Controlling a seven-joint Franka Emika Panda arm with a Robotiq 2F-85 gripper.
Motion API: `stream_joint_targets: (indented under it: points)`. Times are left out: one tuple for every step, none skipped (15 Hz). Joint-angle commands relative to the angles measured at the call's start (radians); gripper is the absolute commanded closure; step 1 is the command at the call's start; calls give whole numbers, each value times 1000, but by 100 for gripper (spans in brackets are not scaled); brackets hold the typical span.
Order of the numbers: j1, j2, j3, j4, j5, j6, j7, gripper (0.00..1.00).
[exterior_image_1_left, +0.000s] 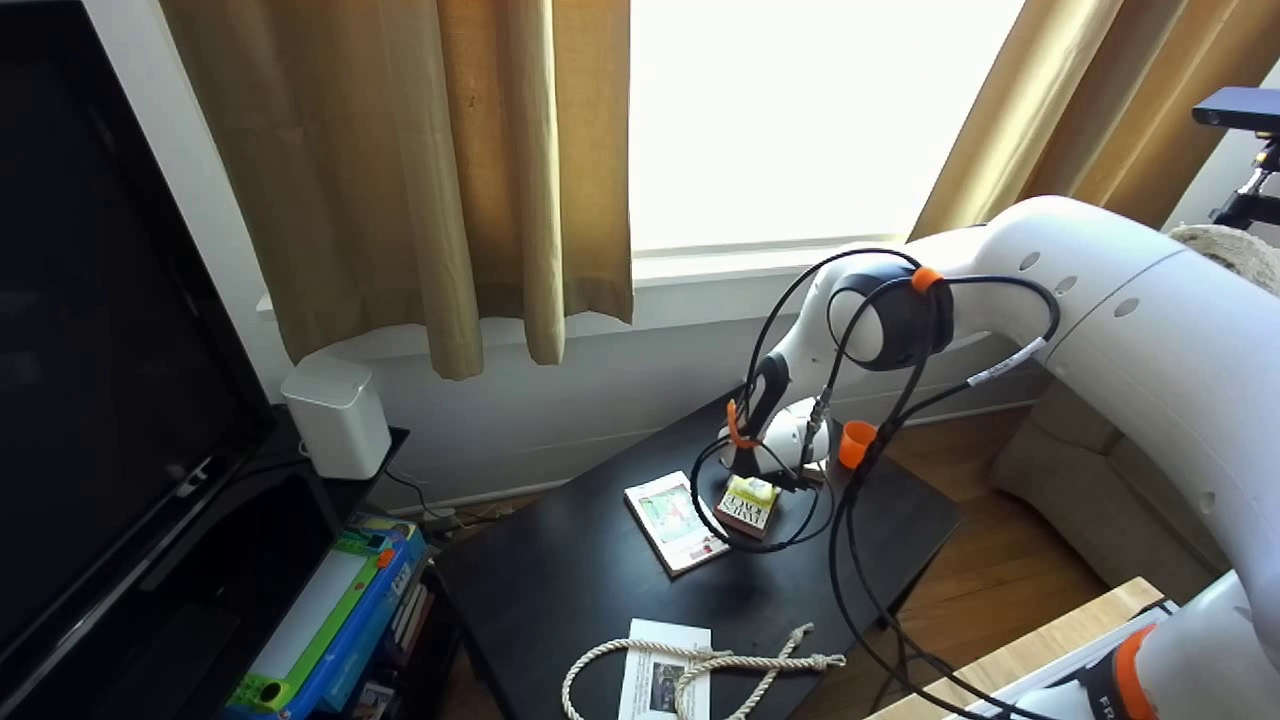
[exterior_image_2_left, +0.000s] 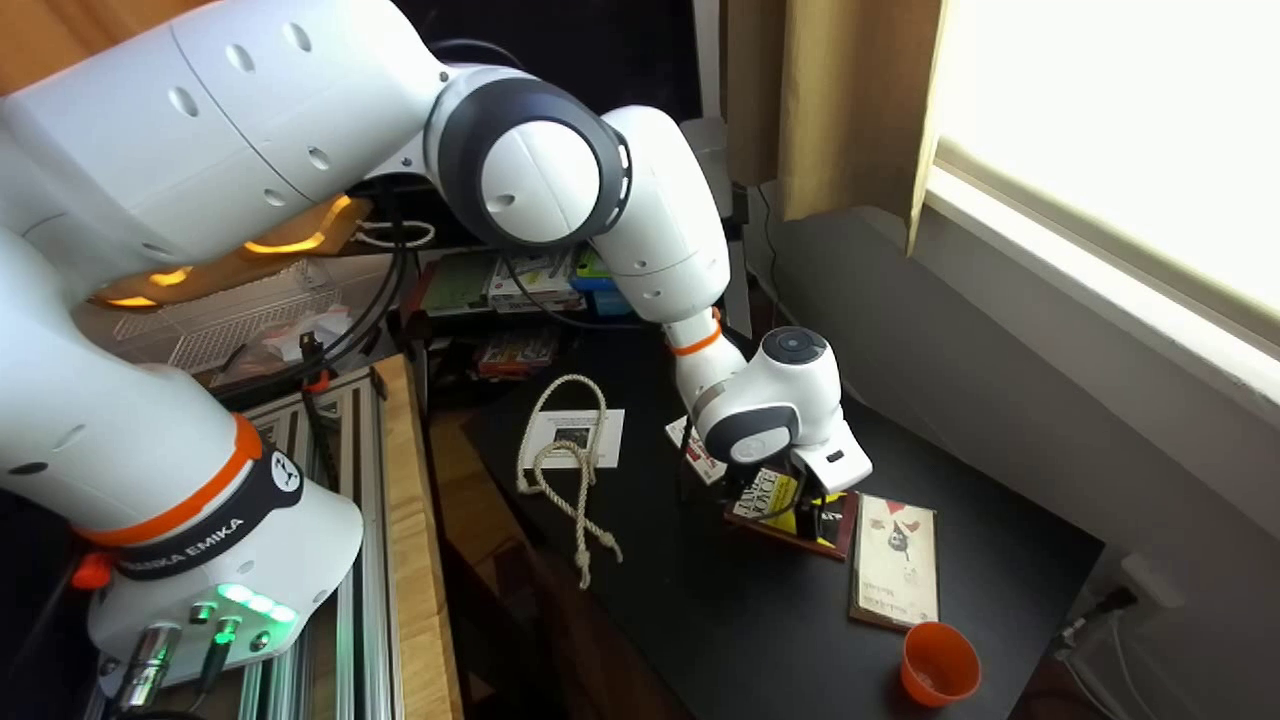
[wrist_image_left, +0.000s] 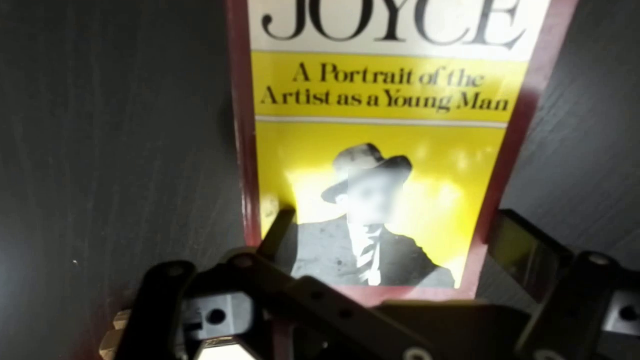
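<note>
Watching the wrist view, I see the gripper (wrist_image_left: 396, 220) with its fingers (wrist_image_left: 530, 252) apart and the Joyce book (wrist_image_left: 385, 122) beneath, one overlapping the cover, the other past the opposite edge; whether either touches, I cannot tell. In an exterior view, a white-covered book (exterior_image_1_left: 672, 520) lies near the gripper on the tabletop (exterior_image_1_left: 560, 580), and a rope (exterior_image_1_left: 765, 662) crosses a printed sheet (exterior_image_1_left: 670, 633) farther off. In an exterior view, a cream book (exterior_image_2_left: 897, 560) lies close by the gripper, an orange cup (exterior_image_2_left: 940, 665) standing farther out.
</note>
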Motion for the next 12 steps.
stream_joint_targets:
  points:
    - [-50, 7, 58, -1, 46, 26, -81, 0]
    - [-52, 0, 60, -9, 54, 28, -92, 0]
    - [-61, -2, 68, -10, 57, 26, -107, 0]
    - [-66, -11, 71, -16, 63, 22, -118, 0]
    - [-70, -9, 75, -12, 69, 21, -128, 0]
    - [-74, -5, 79, -5, 73, 11, -136, 0]
    - [-74, 0, 79, -1, 79, 9, -141, 0]
    - [-73, 5, 78, 4, 87, 9, -145, 0]
    - [-73, 10, 78, 8, 96, 10, -146, 25]
    - [-70, 13, 75, 9, 102, 16, -145, 26]
    - [-68, 15, 75, 10, 109, 18, -144, 32]
    - [-66, 16, 77, 12, 117, 26, -140, 41]
